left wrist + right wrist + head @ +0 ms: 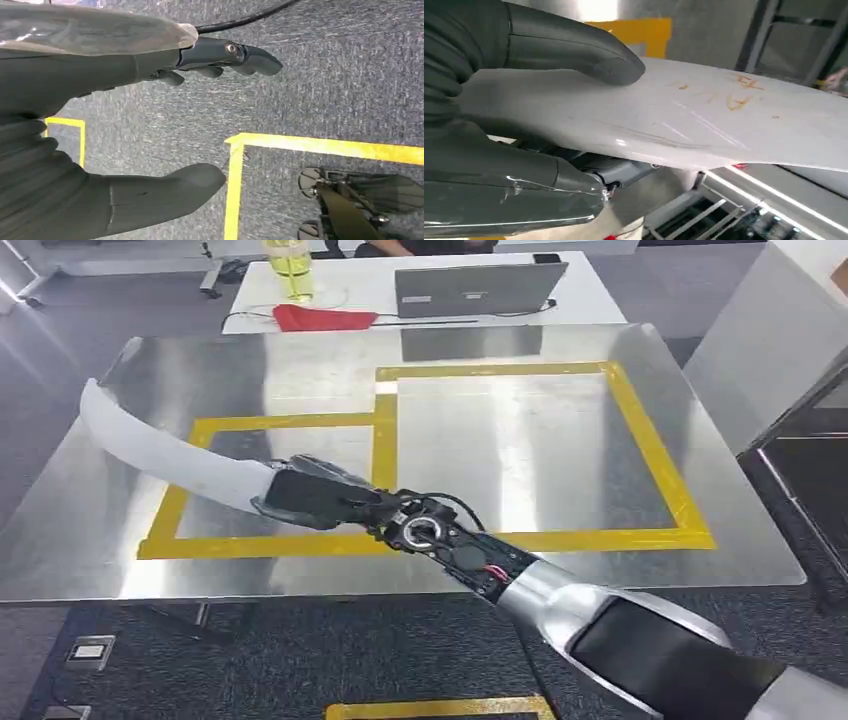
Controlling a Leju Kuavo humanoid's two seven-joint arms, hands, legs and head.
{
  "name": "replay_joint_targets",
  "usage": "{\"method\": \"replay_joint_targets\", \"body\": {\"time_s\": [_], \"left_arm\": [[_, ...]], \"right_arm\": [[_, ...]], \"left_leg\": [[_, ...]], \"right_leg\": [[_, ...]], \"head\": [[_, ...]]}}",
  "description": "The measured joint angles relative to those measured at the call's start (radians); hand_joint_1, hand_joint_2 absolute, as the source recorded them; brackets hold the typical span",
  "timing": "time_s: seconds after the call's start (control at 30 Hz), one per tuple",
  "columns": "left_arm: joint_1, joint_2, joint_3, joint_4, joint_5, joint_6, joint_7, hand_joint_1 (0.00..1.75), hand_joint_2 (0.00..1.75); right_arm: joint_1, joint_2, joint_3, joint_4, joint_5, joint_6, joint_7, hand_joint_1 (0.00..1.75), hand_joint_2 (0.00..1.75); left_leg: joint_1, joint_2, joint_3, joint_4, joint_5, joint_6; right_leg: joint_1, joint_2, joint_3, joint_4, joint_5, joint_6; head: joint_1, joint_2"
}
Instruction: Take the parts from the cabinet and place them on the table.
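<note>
A long, curved white part (165,448) hangs over the left half of the steel table (500,455), its far tip reaching the table's left edge. My right hand (315,495) grips its near end, thumb on top and fingers below. Up close in the right wrist view, the white part (704,122) shows faint orange marks, and my right hand (514,120) is wrapped around it. In the left wrist view my left hand (150,115) hangs above the grey carpet, fingers apart and holding nothing.
Yellow tape (640,440) marks rectangles on the table. Behind it stands a white desk (370,285) with a laptop (478,288), a yellow bottle (290,265) and a red item (322,318). A grey cabinet (790,350) is at the right.
</note>
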State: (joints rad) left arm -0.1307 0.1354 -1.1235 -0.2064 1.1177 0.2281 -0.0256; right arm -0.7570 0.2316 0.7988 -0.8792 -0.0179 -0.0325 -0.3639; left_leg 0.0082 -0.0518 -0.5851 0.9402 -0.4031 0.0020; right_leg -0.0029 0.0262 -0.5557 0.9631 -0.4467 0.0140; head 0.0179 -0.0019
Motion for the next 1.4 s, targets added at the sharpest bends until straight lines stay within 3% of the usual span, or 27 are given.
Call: {"method": "replay_joint_targets", "body": {"time_s": [0.37, 0.63, 0.9, 0.93, 1.03, 1.07, 1.4], "left_arm": [[-0.012, -0.006, -0.035, 0.0, -0.018, -0.008, -0.003, 0.0, 1.75], [-0.012, -0.008, -0.055, 0.0, -0.014, -0.009, -0.015, 0.0, 1.75], [-0.013, -0.008, -0.06, 0.0, -0.015, -0.032, -0.024, 0.0, 1.75], [-0.013, -0.008, -0.06, 0.0, -0.015, -0.034, -0.027, 0.0, 1.75], [-0.014, -0.008, -0.064, 0.0, -0.021, -0.047, -0.034, 0.0, 1.75], [-0.015, -0.008, -0.067, 0.0, -0.025, -0.047, -0.034, 0.0, 0.0], [-0.016, -0.008, -0.076, 0.0, -0.01, -0.036, -0.036, 0.0, 0.0]], "right_arm": [[-0.13, 0.082, 0.055, 0.278, 0.044, -0.119, 0.116, 1.73, 1.75], [-0.151, 0.097, 0.116, 0.396, 0.189, -0.217, 0.223, 1.73, 1.75], [-0.132, 0.102, 0.155, 0.455, 0.253, -0.261, 0.24, 1.73, 1.75], [-0.131, 0.102, 0.156, 0.459, 0.252, -0.261, 0.236, 0.0, 0.0], [-0.131, 0.103, 0.157, 0.467, 0.252, -0.264, 0.224, 0.0, 0.0], [-0.131, 0.102, 0.157, 0.469, 0.252, -0.265, 0.219, 0.0, 0.0], [-0.132, 0.102, 0.156, 0.484, 0.282, -0.279, 0.208, 0.0, 0.0]], "left_leg": [[0.0, 0.0, 0.0, 0.0, -0.001, -0.007], [-0.002, 0.0, -0.001, 0.001, -0.002, -0.007], [-0.002, 0.0, 0.0, 0.001, -0.002, -0.007], [-0.002, 0.0, 0.0, 0.001, -0.002, -0.007], [-0.002, 0.0, 0.0, 0.001, -0.002, -0.007], [-0.002, 0.0, 0.0, 0.001, -0.002, -0.007], [-0.002, 0.0, 0.0, 0.001, -0.002, -0.007]], "right_leg": [[-0.001, -0.001, 0.001, 0.0, -0.001, -0.001], [-0.003, -0.001, 0.002, -0.002, -0.001, -0.001], [-0.003, -0.001, 0.002, -0.002, -0.001, -0.001], [-0.003, -0.001, 0.002, -0.002, -0.001, -0.001], [-0.003, -0.001, 0.002, -0.002, -0.001, -0.001], [-0.003, -0.001, 0.002, -0.002, -0.001, -0.001], [-0.003, 0.0, 0.002, -0.002, -0.001, -0.001]], "head": [[0.0, 0.0], [0.0, 0.0], [0.0, 0.0], [0.0, 0.0], [0.0, 0.0], [0.0, 0.0], [0.0, 0.0]]}}
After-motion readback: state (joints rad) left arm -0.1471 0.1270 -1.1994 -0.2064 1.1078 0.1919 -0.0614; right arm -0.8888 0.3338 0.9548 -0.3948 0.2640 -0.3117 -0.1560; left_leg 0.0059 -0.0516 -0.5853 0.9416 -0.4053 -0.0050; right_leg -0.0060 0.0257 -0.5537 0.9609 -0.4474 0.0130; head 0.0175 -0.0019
